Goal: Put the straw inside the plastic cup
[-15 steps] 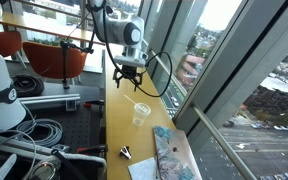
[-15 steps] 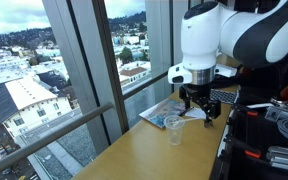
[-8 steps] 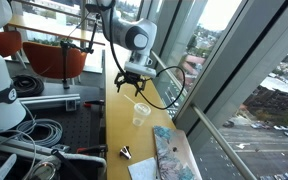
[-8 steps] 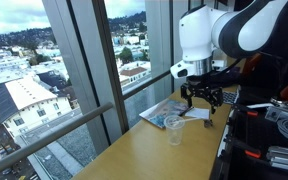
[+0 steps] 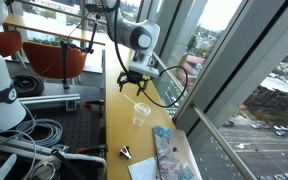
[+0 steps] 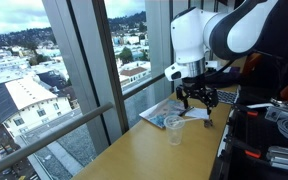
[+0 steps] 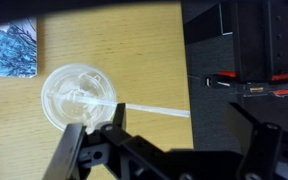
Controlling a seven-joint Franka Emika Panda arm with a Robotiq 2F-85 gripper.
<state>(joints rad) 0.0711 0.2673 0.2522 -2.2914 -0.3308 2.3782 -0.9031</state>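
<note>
We are looking at a plastic cup [image 7: 77, 95] of clear, glossy plastic, its ridged rim catching the light. The straw [image 7: 149, 108] is showing pale, smooth and faintly translucent. The tabletop [image 7: 134, 45] is reading as light wood grain, smooth and matt. We are seeing a printed paper booklet [image 7: 9, 50] giving off a soft satin sheen. The gripper [image 6: 197, 98] is appearing black and matt, though we are not telling hard plastic from metal. The arm's shell [image 6: 199, 40] is shining white, smooth and glossy.
</note>
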